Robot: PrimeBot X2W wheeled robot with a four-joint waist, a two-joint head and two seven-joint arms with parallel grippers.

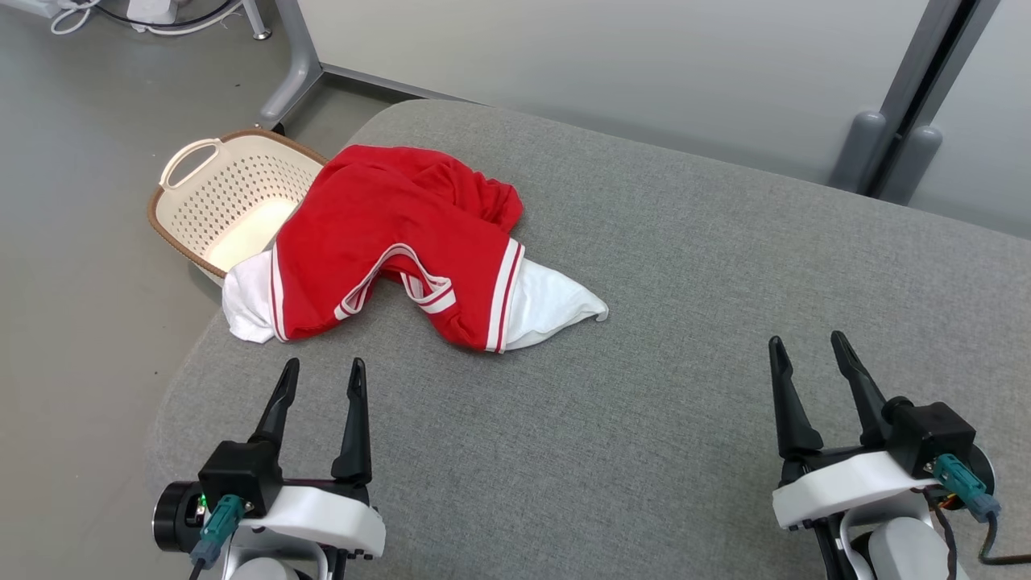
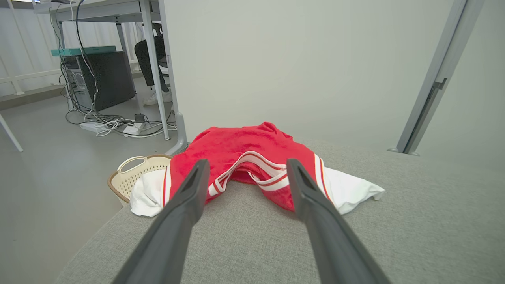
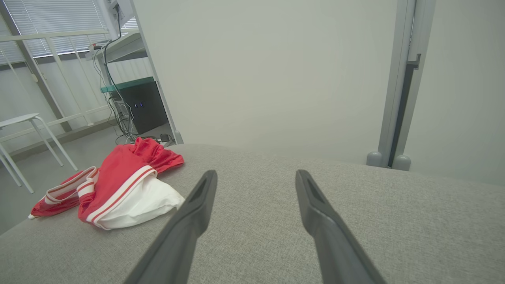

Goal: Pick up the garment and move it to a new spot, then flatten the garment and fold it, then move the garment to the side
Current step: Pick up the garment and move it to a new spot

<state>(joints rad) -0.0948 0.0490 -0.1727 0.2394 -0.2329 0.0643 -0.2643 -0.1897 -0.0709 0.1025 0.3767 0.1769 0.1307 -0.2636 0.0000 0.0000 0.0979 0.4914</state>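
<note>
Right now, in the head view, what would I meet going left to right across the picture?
basket → garment → right gripper. The left gripper sits nearer the camera, within the garment's span, so it is left out of the order.

Left gripper [image 2: 247, 162] spread wide, empty, both dark fingers aimed at the crumpled red-and-white garment [image 2: 236, 144]. The garment lies on the grey padded surface [image 2: 414, 236]. Just left of the garment, a cream basket [image 2: 128, 179] sits lower down; well beyond it, tangled cables [image 2: 114, 124].
</note>
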